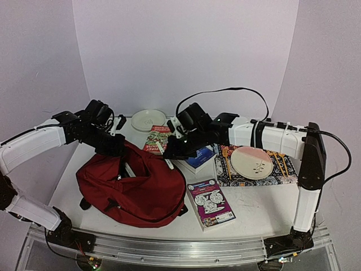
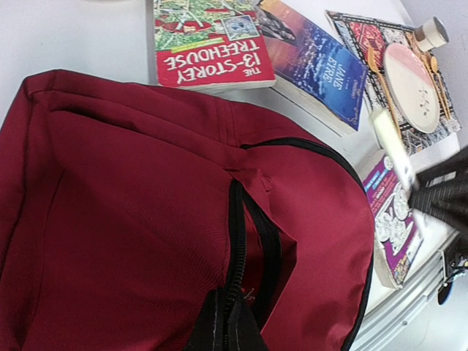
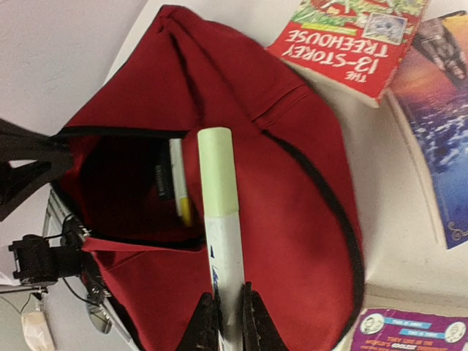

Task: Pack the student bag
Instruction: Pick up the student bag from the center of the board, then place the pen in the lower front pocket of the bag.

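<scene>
Backpack of dark red soft fabric lies lower left of centre in the top view, its zip edge pinched by the closed left gripper. Right gripper clamps a white, green-capped marker to the right of the open mouth. Three paperback books lie outside, apparently unpacked.
</scene>
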Tool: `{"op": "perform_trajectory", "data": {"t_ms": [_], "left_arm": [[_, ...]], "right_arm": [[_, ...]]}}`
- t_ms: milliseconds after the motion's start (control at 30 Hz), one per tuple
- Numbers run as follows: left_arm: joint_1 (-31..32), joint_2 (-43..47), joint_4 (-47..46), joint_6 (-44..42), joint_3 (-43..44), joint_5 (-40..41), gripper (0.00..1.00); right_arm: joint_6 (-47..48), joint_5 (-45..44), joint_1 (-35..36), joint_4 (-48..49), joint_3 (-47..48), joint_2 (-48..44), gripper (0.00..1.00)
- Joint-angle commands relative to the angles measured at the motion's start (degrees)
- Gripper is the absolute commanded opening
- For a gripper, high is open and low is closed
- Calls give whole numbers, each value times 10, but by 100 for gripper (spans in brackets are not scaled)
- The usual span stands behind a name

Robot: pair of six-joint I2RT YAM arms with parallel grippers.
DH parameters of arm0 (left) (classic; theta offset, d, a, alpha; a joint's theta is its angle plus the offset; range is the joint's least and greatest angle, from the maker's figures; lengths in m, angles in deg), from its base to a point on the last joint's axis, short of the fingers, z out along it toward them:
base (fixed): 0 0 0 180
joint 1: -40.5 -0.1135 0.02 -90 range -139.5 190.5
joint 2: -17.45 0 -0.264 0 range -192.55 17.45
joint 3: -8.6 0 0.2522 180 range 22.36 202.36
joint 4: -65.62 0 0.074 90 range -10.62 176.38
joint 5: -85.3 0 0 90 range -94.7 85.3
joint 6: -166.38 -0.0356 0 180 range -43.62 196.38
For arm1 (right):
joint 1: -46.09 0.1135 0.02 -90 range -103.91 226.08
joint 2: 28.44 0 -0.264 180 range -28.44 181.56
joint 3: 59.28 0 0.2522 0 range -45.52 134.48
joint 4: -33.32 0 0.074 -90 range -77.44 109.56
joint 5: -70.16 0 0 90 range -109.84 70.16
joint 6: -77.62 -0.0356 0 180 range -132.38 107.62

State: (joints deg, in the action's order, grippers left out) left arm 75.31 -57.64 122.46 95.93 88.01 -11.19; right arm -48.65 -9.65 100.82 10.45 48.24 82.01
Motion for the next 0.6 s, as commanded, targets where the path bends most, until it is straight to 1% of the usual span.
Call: {"op": "perform_trajectory", "data": {"t_ms": [0, 300, 433, 567], "left_arm": [[0, -3, -64, 15, 29, -54, 0], [0, -1, -77, 25, 17, -76, 0], [0, 2, -81, 29, 11, -88, 0], [0, 5, -86, 34, 1, -100, 0]], "right_arm": [[-35, 64, 22, 33, -1, 12, 0], [-76, 139, 37, 66, 34, 82, 0], [-92, 148, 38, 81, 44, 104, 0], [-114, 138, 38, 104, 62, 120, 0]]}}
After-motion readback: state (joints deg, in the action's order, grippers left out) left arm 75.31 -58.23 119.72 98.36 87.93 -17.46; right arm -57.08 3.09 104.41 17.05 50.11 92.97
